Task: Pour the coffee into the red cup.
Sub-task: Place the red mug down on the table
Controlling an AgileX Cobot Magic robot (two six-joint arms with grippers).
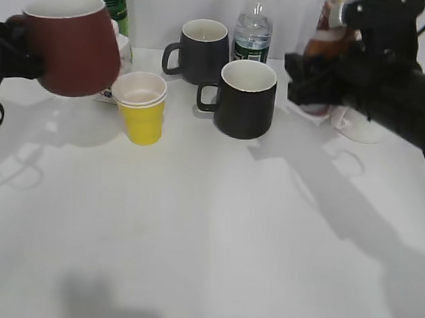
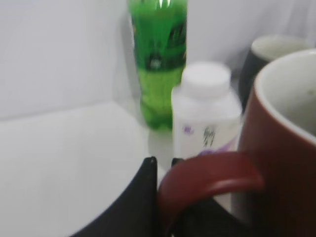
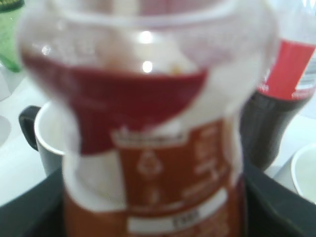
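Bare table (image 1: 213, 247) fills the front. Left tool (image 2: 163, 197) grips the red cup (image 1: 70, 45) aloft by its handle; right tool (image 1: 315, 75) clasps the coffee (image 3: 153, 138).

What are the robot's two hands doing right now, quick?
Left gripper: closed on the handle of the red cup, held up off the table.
Right gripper: closed around the coffee bottle.

The red cup (image 1: 73, 43) is a maroon mug, cream inside, held off the table at far left and tilted, with its loop handle (image 2: 207, 175) toward the arm. The coffee (image 1: 326, 44), a clear bottle with a brown-red-white label, is raised at right.
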